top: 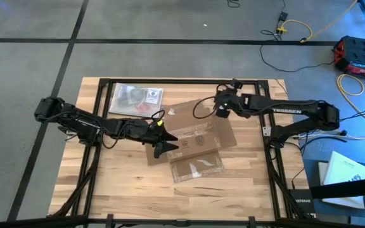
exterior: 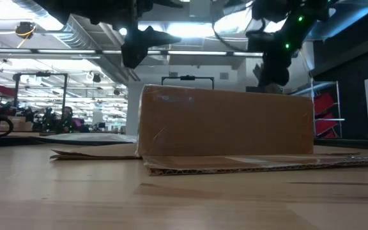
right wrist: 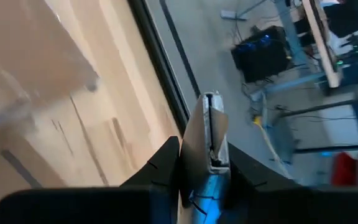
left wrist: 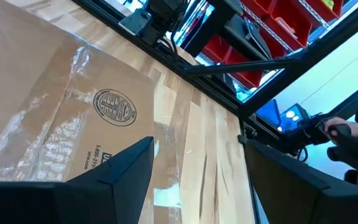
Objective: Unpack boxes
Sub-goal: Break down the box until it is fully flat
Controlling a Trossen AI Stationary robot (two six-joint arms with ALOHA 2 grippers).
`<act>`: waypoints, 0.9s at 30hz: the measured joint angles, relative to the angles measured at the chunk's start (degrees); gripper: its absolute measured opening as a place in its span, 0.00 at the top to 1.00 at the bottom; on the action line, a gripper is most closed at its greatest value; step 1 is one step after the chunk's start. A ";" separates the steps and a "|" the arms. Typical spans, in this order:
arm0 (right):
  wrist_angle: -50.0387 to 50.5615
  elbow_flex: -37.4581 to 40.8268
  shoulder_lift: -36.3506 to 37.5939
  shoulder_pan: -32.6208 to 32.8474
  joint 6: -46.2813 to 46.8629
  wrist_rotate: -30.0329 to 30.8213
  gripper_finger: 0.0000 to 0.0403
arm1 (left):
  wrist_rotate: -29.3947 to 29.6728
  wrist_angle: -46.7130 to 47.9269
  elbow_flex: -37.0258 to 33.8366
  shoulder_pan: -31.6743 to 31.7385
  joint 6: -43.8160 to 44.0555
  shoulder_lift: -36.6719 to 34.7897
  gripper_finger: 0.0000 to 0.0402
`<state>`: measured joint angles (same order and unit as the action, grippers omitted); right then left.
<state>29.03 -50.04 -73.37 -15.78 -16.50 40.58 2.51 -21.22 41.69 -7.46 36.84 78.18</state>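
Note:
The brown cardboard box (top: 198,136) lies on its base in the middle of the table, and one taped flap (top: 195,168) is spread flat toward the near edge. My left gripper (top: 168,143) hangs open just above the box's left end, touching nothing. In its wrist view the box's printed top (left wrist: 114,106) fills the left side. My right gripper (top: 223,109) is over the box's far right corner. It is shut on a thin flat grey piece (right wrist: 207,137), seen edge-on. My right gripper pinches the thin flat grey piece (right wrist: 204,168) between its two fingers. The piece's free end (right wrist: 211,102) sticks out beyond the fingertips, slanting down toward the table. I cannot tell whether that end touches the box.
A clear plastic bag (top: 135,100) holding a small red-and-blue object (top: 146,106) lies at the table's far left. Black frame rails (top: 170,81) run along the table's edges. Bare wood shows near the front edge (top: 132,190). Cables and a red case (top: 360,54) lie on the floor.

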 joint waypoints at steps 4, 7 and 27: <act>0.77 0.00 -3.84 -0.01 -1.97 3.04 0.85 | 0.01 0.45 0.00 0.94 -0.17 -0.03 0.41; 2.11 0.00 -7.94 -0.01 -1.97 5.96 0.85 | 0.01 1.93 0.00 2.60 1.84 -0.05 0.41; -1.94 -1.09 -21.32 -16.22 5.22 -2.33 0.85 | -1.06 5.93 0.00 7.93 5.07 -0.05 0.41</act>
<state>27.09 -51.13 -94.70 -32.00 -11.28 38.24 1.45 -15.29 41.69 0.47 41.91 78.13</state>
